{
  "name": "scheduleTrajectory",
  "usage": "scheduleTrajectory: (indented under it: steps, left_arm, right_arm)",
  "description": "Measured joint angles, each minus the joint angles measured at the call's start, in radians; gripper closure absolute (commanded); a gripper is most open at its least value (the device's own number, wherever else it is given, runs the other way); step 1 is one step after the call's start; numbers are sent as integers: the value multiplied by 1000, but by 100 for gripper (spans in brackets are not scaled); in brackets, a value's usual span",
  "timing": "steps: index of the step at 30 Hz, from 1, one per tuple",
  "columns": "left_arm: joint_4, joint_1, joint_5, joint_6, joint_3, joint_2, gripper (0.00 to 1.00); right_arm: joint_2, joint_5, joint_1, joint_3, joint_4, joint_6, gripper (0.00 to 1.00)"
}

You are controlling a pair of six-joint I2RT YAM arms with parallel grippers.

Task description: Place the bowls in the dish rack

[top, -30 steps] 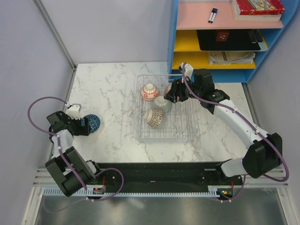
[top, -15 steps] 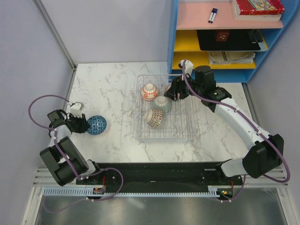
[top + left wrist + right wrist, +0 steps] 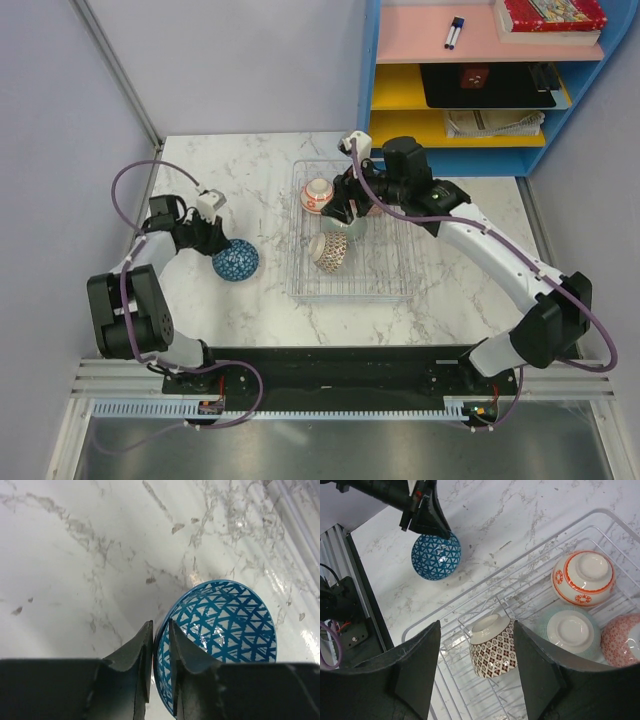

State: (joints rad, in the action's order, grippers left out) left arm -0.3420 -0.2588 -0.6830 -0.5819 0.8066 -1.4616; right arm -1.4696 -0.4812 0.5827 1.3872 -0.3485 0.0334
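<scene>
A blue triangle-patterned bowl [image 3: 236,262] [image 3: 225,622] [image 3: 436,556] hangs tilted over the marble left of the dish rack [image 3: 397,275] [image 3: 447,611]. My left gripper [image 3: 218,243] [image 3: 160,647] [image 3: 427,522] is shut on its rim, one finger inside and one outside. In the rack lie a red-banded white bowl [image 3: 318,195] [image 3: 582,577], a pale green bowl [image 3: 350,228] [image 3: 572,630], a brown-patterned bowl [image 3: 328,250] [image 3: 495,650] on its side, and a pink-red bowl [image 3: 622,640]. My right gripper [image 3: 342,212] [image 3: 476,629] hovers open above the brown bowl, holding nothing.
A blue shelf unit [image 3: 480,95] with books and pens stands at the back right, just behind the rack. Grey walls close the left side and back. The black base rail [image 3: 330,375] runs along the near edge. Bare marble [image 3: 230,185] lies left of the rack.
My left gripper closed on the blue bowl's rim and carried it rightwards toward the rack. My right gripper swung left over the rack, still open.
</scene>
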Motion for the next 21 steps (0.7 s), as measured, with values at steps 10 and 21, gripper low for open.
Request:
scheduleTrajectory:
  steps: [10, 21]
  left_arm:
    - [16, 129, 31, 68, 148, -180, 63]
    - [23, 151, 53, 105, 148, -174, 12]
  right_arm:
    - [-118, 8, 139, 82, -70, -150, 33]
    - [-287, 49, 289, 219, -170, -296, 32]
